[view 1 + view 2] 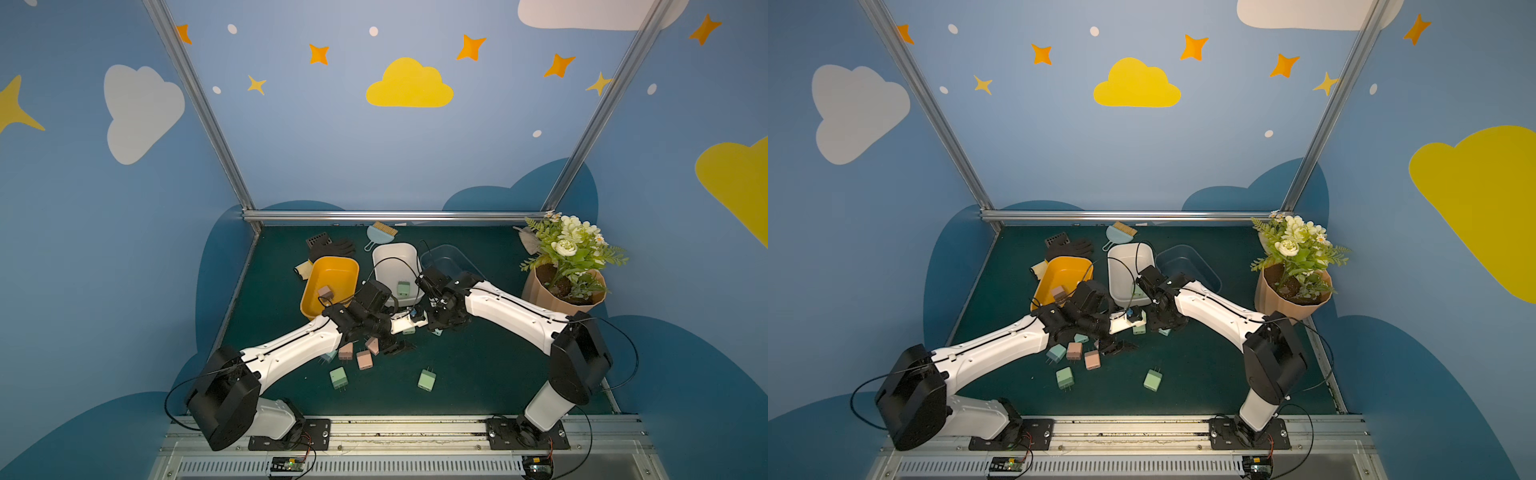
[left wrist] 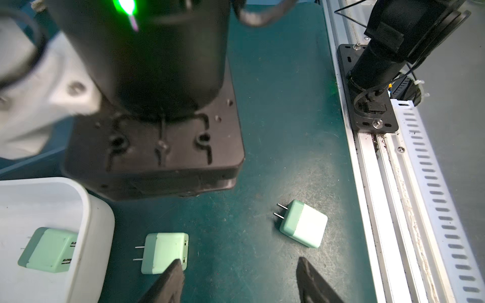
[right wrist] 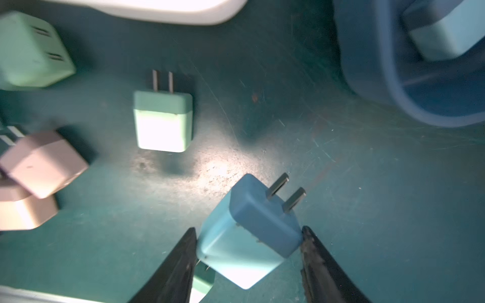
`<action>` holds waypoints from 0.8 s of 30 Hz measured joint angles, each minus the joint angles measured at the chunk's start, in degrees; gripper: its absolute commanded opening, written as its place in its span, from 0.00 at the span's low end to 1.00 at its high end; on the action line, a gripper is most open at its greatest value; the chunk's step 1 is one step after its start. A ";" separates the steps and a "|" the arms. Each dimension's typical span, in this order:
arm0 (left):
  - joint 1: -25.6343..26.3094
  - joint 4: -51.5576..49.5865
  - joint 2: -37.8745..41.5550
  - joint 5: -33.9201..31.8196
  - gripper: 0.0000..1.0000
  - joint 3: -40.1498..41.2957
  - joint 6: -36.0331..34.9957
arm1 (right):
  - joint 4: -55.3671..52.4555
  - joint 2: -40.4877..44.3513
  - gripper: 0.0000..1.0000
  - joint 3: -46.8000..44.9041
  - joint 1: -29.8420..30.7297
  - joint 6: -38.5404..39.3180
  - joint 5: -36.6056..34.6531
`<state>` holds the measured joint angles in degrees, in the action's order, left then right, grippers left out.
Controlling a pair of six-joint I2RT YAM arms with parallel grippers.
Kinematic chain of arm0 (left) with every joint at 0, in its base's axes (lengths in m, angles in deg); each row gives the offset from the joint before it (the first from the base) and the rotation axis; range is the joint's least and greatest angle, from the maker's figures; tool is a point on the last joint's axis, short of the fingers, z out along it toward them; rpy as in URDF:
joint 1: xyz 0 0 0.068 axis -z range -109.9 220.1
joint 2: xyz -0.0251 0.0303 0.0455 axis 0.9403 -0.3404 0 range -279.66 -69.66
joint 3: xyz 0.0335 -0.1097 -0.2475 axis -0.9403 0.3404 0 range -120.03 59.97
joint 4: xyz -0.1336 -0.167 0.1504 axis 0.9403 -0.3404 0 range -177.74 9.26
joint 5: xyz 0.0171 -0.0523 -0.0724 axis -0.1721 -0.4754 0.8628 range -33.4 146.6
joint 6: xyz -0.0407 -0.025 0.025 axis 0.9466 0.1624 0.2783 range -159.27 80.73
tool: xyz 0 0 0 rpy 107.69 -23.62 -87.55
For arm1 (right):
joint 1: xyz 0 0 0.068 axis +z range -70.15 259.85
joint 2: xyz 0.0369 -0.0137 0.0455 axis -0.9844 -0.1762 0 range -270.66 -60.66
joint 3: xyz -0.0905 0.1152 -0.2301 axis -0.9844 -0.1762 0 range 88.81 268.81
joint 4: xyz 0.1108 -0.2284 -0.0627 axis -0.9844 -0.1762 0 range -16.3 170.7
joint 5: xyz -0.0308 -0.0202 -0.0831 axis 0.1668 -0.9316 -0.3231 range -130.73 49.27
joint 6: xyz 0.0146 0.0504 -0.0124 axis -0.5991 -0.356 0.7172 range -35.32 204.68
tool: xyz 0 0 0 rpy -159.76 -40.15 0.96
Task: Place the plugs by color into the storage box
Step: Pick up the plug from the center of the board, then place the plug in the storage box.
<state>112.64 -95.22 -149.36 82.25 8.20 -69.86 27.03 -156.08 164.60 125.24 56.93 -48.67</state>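
Right pincer (image 3: 249, 228) is clamped on a blue plug (image 3: 246, 236), held at a tilt over the green surface (image 3: 367, 210) just beside the white bin (image 1: 399, 249). Left pincer (image 2: 240, 259) is spread apart and empty, both fingers well above the table, with a mint plug (image 2: 164, 251) lying just outside that bin's wall. A second mint plug (image 2: 48, 249) sits inside the bin. Pink plugs (image 1: 364, 359) lie loose on the bin's robot side.

Blue walls (image 1: 332, 137) painted with clouds (image 1: 409, 85), stars (image 1: 471, 47); aluminium frame posts (image 1: 199, 104); dark green tabletop (image 1: 478, 365).
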 measured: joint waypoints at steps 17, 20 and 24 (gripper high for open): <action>0.00 0.42 1.11 -1.77 0.69 0.00 0.20 | -1.14 -2.47 0.48 10.56 -12.24 7.43 -1.36; 0.00 0.48 1.14 -2.23 0.69 0.00 0.44 | -0.31 -4.33 0.48 11.80 -15.47 8.96 -2.36; 0.00 0.55 1.81 -2.80 0.69 0.00 0.87 | 0.20 -8.35 0.48 13.88 -19.26 11.28 -3.08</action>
<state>112.64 -94.68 -147.55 79.45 8.20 -68.99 27.23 -164.43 178.48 105.98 68.21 -51.76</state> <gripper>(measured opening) 0.690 0.575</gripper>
